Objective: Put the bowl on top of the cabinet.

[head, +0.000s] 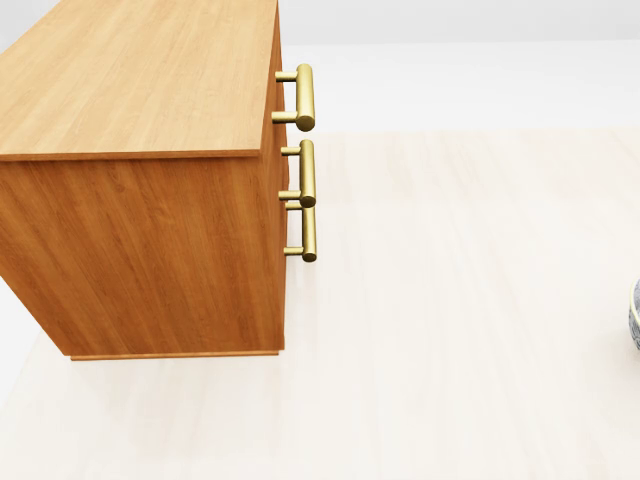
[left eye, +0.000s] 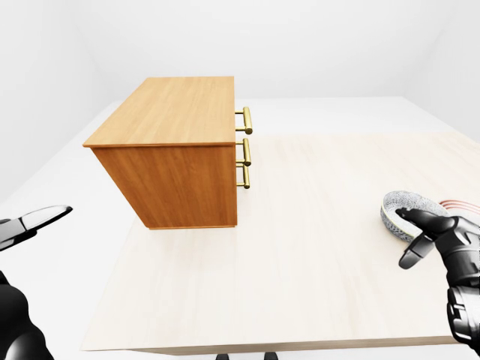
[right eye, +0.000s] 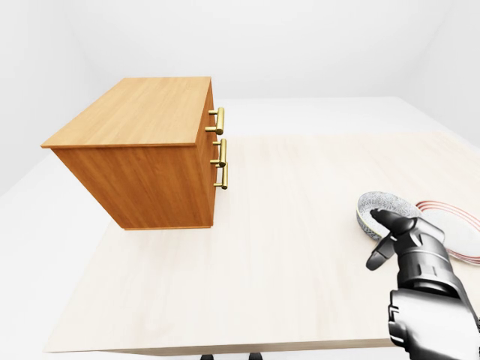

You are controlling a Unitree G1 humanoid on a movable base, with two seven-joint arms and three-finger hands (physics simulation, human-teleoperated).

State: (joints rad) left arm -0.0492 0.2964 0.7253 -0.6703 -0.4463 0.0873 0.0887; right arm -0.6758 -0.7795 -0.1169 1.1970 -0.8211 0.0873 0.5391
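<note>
A speckled grey bowl (right eye: 377, 205) sits on the pale wooden table (left eye: 300, 255) at the right of both eye views; only a sliver of it (head: 636, 315) shows in the head view. My black right hand (right eye: 384, 238) hovers at the bowl's near rim, one finger over the edge and the thumb hanging below, open. The wooden cabinet (left eye: 176, 139) stands at the table's upper left, its flat top bare and its brass handles (left eye: 245, 146) facing right. At the lower left of the left-eye view my left hand (left eye: 34, 223) stays open, far from both.
A white plate with red rings (right eye: 451, 220) lies just right of the bowl, partly behind my right hand. Bare tabletop stretches between the cabinet and the bowl. The table's near edge runs along the bottom of the eye views.
</note>
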